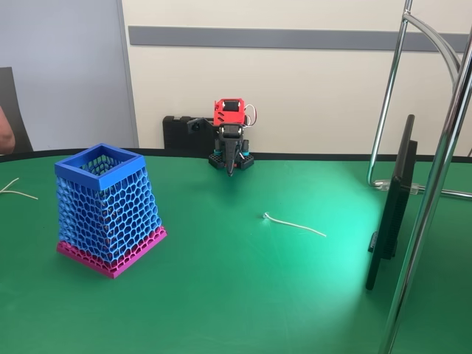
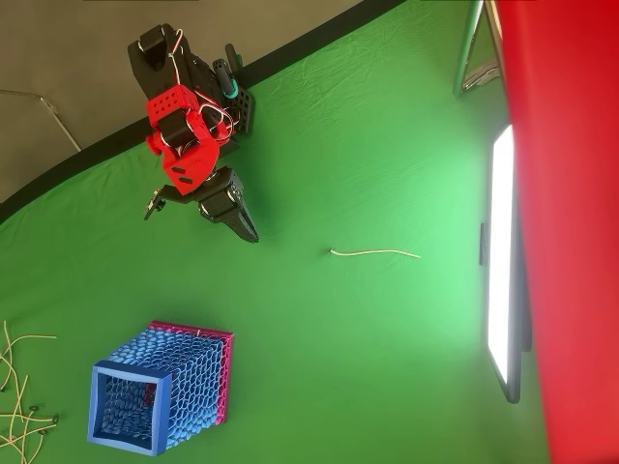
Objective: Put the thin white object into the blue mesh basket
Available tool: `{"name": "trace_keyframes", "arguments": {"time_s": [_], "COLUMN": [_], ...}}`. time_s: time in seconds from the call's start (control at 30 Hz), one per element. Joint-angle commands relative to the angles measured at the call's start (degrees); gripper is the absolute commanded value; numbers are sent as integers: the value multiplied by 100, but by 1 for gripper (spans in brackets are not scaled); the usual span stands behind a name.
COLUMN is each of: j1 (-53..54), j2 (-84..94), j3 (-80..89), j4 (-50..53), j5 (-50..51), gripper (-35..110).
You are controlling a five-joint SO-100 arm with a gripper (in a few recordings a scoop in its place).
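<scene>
Here the slim white looped strip (image 1: pixel 293 223) lies alone mid-bench on open green bench (image 1: pixel 236 295), well apart from the tall blue honeycomb-mesh basket (image 1: pixel 109 203); the black hand (image 2: pixel 250 232) hangs closed, empty, near the far edge.

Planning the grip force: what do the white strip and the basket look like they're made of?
The white strip looks like thin flexible plastic, smooth, lying slightly curved like a zip tie. The basket looks like rigid matte plastic, possibly 3D-printed: honeycomb mesh walls, solid blue rim, pink base.
</scene>
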Motion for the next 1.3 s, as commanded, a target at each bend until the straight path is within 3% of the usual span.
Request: {"name": "trace_keyframes", "arguments": {"time_s": [0.0,0.77,1.27], "j1": [0,-26,-211], "j2": [44,-290,-2443], "j3": [44,-44,-2004], "j4": [26,-193,237], "j5": [-26,132,1239], "gripper": [1,1,3]}}
